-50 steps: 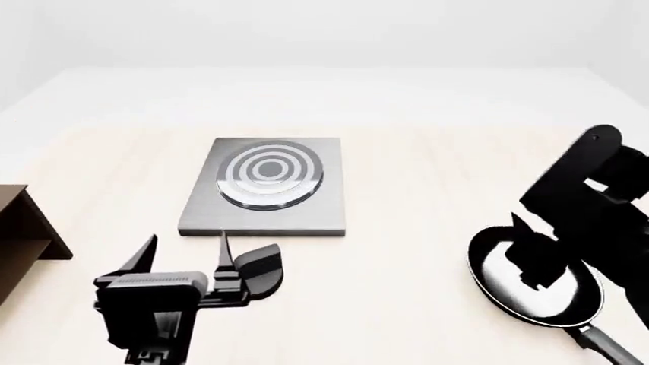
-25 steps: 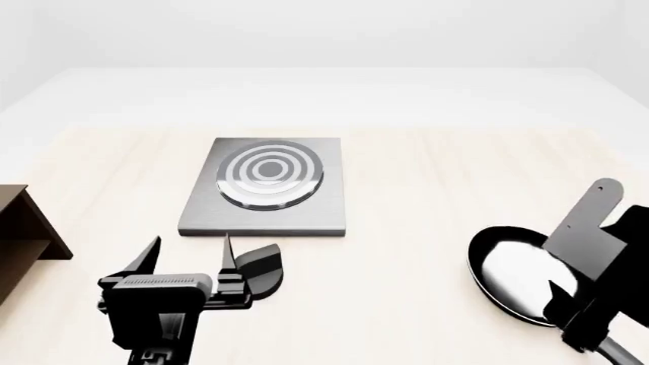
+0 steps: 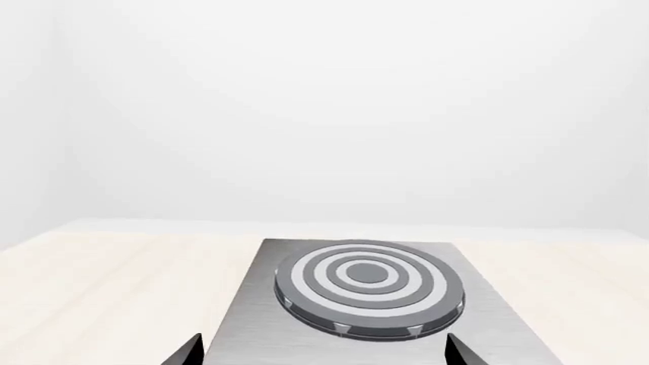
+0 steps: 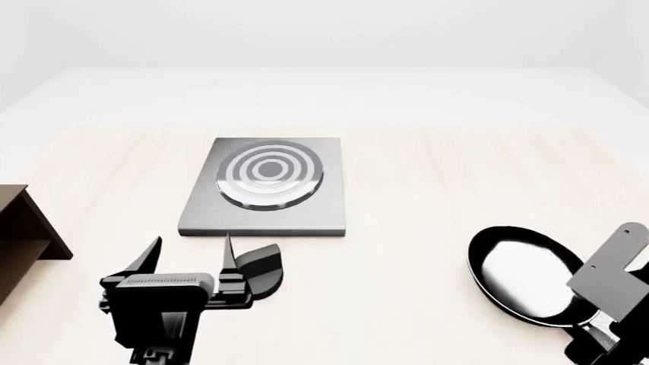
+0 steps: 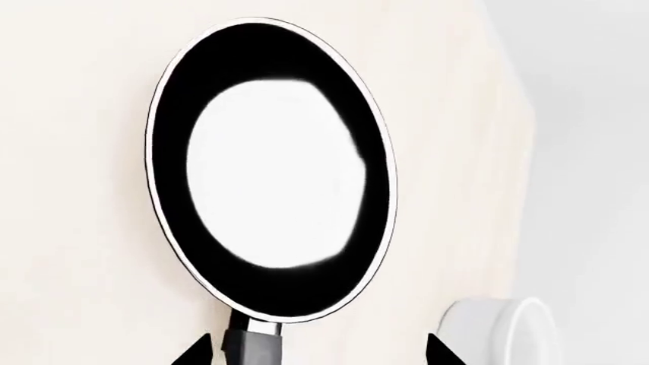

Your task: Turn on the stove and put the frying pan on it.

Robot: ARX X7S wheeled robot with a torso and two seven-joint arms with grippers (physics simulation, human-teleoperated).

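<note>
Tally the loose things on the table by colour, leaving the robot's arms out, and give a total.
Black: 2, the frying pan and the knob
Grey: 1, the stove
Brown: 1, the shelf
White: 1, a round thing beside the pan handle, partly cut off
Total: 5

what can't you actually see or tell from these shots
- Frying pan handle: head view, hidden behind the right arm; right wrist view, cut off by the edge.
- Right hand: only its fingertips show, grip unclear.
- White round object: cut off by the edge, unidentifiable.
- Stove state: unknown.
</note>
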